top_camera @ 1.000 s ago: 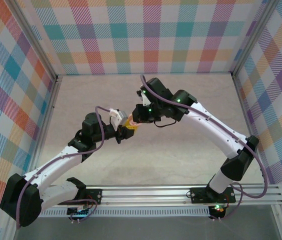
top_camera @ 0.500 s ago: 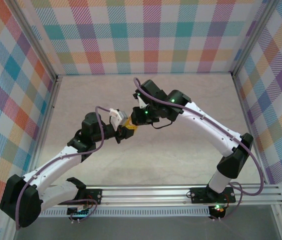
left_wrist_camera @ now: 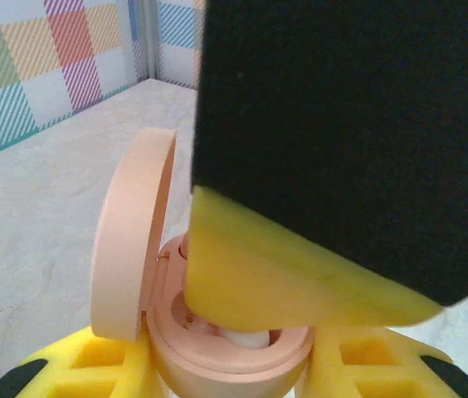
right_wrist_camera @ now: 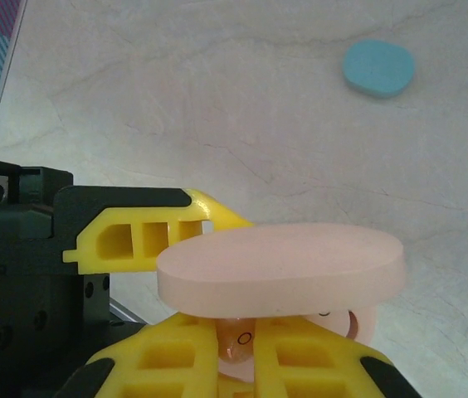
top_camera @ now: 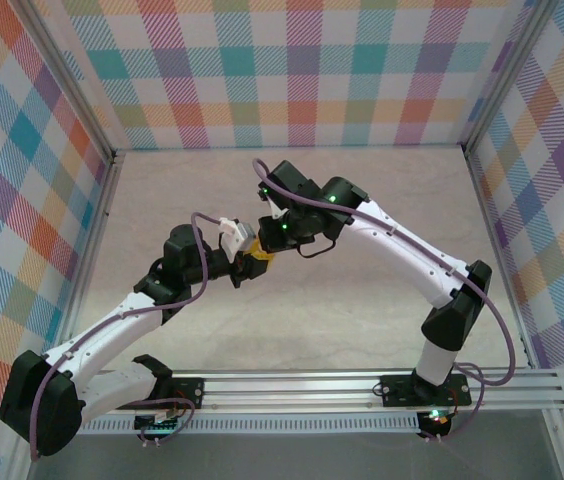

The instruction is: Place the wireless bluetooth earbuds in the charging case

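Observation:
My left gripper (top_camera: 250, 266) is shut on the base of the pink charging case (left_wrist_camera: 226, 356). The case's round lid (left_wrist_camera: 130, 232) stands open on the left. My right gripper (top_camera: 268, 247) meets it from above, shut on a pale pink earbud (right_wrist_camera: 239, 345) that is pinched between its yellow fingers (right_wrist_camera: 176, 356). In the left wrist view one of the right gripper's yellow fingers (left_wrist_camera: 275, 282) reaches down into the case's open bowl, over a small white part (left_wrist_camera: 246, 338) inside. From the right wrist, the lid (right_wrist_camera: 280, 269) lies just across the fingertips.
A closed light blue case (right_wrist_camera: 377, 68) lies flat on the pale marbled tabletop (right_wrist_camera: 217, 99), off beyond the grippers. Checked walls enclose the table (top_camera: 362, 300) on three sides, and the arms' rail runs along the near edge.
The right arm has swung left over the last second, keeping its fingers and the earbud at the open case. The left arm and the case have held still.

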Controlling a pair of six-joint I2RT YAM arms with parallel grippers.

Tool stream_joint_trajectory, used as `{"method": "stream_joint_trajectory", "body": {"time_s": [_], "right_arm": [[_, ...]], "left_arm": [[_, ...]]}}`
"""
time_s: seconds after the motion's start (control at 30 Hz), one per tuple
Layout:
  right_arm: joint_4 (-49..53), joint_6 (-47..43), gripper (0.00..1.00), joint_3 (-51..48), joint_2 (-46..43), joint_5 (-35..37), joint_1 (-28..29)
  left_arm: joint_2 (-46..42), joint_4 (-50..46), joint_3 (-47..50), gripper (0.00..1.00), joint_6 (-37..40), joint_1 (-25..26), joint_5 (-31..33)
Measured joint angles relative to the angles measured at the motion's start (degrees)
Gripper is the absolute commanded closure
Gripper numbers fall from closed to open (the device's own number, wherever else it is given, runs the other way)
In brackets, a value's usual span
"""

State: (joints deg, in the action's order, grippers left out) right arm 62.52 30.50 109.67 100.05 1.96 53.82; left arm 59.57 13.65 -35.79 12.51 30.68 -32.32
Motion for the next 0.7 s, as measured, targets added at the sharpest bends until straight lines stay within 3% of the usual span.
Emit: {"method": "stream_joint_trajectory", "body": {"time_s": [0.7], "right_arm": [[3.61,-1.01,0.74,4.31,2.14,0.42,0.72]], "left_arm": [[-1.16,0.02,0.0,0.98,0.09,0.0,0.26]]}}
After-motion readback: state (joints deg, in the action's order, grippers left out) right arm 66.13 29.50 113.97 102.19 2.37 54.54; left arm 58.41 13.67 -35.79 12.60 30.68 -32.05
